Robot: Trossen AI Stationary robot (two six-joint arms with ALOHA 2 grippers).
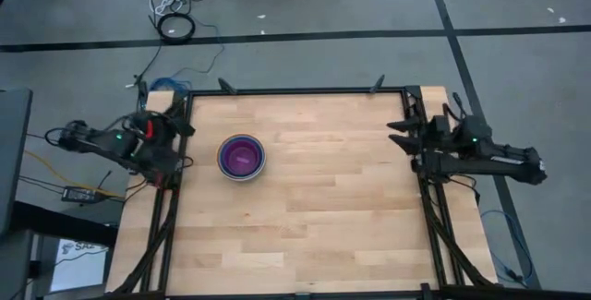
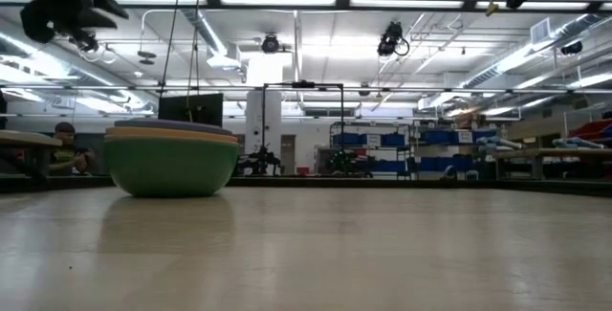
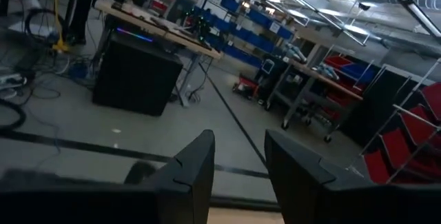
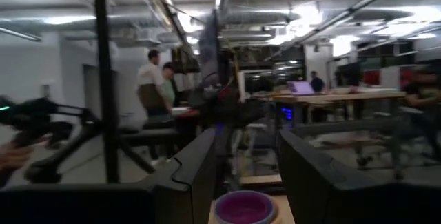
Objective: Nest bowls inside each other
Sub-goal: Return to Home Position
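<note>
The bowls stand nested in one stack [image 1: 242, 157] on the left half of the table. Its base rests on the wood. In the low view the outermost bowl is green [image 2: 172, 167], with orange and grey rims above it. From above, the innermost is purple [image 4: 244, 208]. My left gripper [image 3: 238, 176] is open and empty, raised at the table's left edge [image 1: 159, 138] and looking out over the far edge into the room. My right gripper [image 4: 248, 176] is open and empty, raised at the right edge [image 1: 397, 136] and facing the stack across the table.
A black frame [image 1: 295, 90] runs around the wooden table top. Bare wood [image 1: 342, 208] lies between the stack and the right arm. Beyond the table are shelves, benches and people [image 4: 155, 79].
</note>
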